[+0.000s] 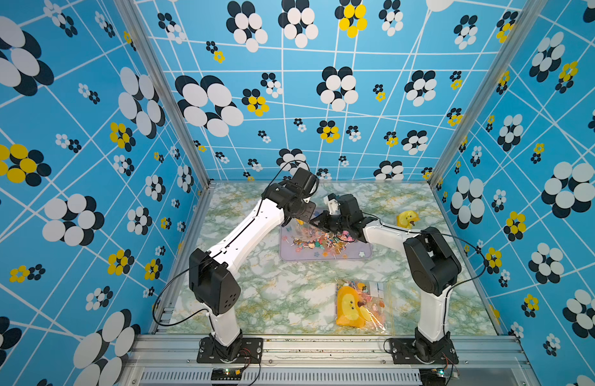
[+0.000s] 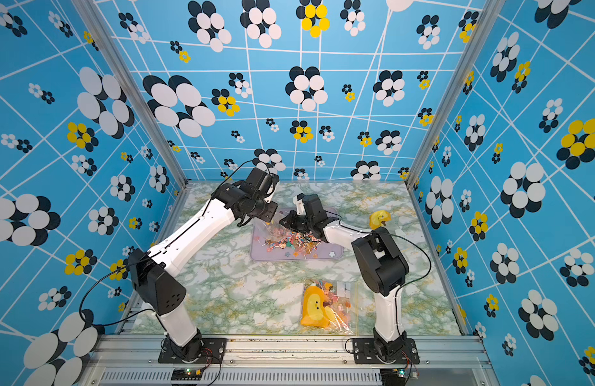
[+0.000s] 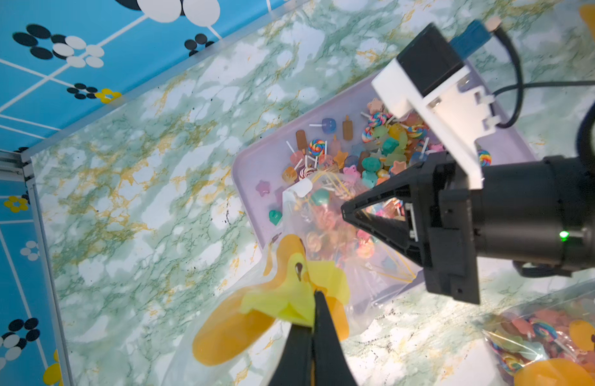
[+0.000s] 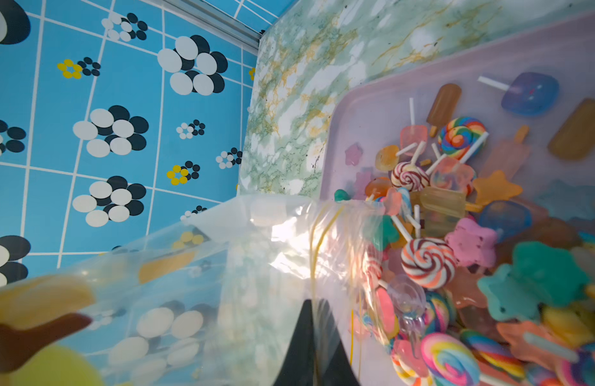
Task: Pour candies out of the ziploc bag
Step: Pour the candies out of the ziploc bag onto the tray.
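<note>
Near edge, between the arm bases and closer to the right one: second bag (image 1: 359, 305) lying flat on the marble table (image 1: 272, 294), sealed end away from the robot, with a yellow duck print and sweets inside.

Mid-table: lilac tray (image 1: 299, 256) with the candies (image 1: 319, 242) heaped in its left and centre. They are swirl lollipops, stars and ice-lolly shapes.

Ziploc bag (image 3: 322, 234) is held just above the tray's left part, between both claws. Its long axis runs from the duck-print end, over the table left of the tray, to the mouth over the tray. The mouth faces right, onto the pile. A few candies sit inside near the mouth.

Left gripper (image 3: 314, 294): fingers pressed together, pinching the yellow printed end.
Right gripper (image 4: 311, 302): tips closed on the clear film beside the yellow zip lines, at the mouth end.

Far right of the tray: crumpled yellow duck-print item (image 1: 407, 219) on the table, well apart; can't tell what it is.
</note>
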Controlling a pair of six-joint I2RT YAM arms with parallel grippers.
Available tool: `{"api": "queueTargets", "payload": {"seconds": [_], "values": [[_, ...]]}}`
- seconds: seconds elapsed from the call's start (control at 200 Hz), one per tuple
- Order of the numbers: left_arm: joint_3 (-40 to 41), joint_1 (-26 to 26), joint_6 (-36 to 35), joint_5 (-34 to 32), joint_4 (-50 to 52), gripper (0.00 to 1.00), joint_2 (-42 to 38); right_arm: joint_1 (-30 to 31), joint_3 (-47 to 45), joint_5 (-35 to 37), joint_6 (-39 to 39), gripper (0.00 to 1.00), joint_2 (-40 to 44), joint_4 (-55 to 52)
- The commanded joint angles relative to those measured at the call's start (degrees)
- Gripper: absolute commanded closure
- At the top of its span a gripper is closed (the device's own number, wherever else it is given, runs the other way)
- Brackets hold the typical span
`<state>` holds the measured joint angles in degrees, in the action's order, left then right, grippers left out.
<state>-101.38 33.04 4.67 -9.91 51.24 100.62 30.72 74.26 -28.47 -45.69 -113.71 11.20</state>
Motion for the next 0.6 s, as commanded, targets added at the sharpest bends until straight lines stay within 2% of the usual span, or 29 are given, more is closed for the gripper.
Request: {"api": "queueTargets", "payload": {"seconds": [0.0, 0.09, 0.16, 0.245, 0.405, 0.595], "values": [[3.69, -2.48, 2.68, 2.21, -4.01, 0.85, -5.75, -0.58, -0.66, 2.06, 0.65, 0.92, 2.26, -3.11], [7.51, -4.20, 3.97, 4.47, -5.83, 0.76, -8.12, -0.57, -0.60, 1.87, 0.20, 0.92, 2.40, -2.92], [10.06, -5.37, 4.88, 5.99, -6.74, 0.73, -9.69, -0.57, -0.61, 1.68, -0.19, 0.92, 2.60, -2.51], [13.30, -6.77, 5.95, 7.70, -7.90, 0.65, -11.43, -0.54, -0.28, 1.44, -0.58, 0.92, 2.70, -2.20], [19.67, -8.49, 7.96, 10.80, -11.16, 0.45, -14.39, -0.48, 0.10, 0.70, -1.33, 0.92, 2.44, -1.58], [24.55, -9.50, 9.37, 11.99, -13.00, 0.40, -15.98, -0.40, 0.27, 0.19, -2.03, 0.92, 2.09, -0.91]]}}
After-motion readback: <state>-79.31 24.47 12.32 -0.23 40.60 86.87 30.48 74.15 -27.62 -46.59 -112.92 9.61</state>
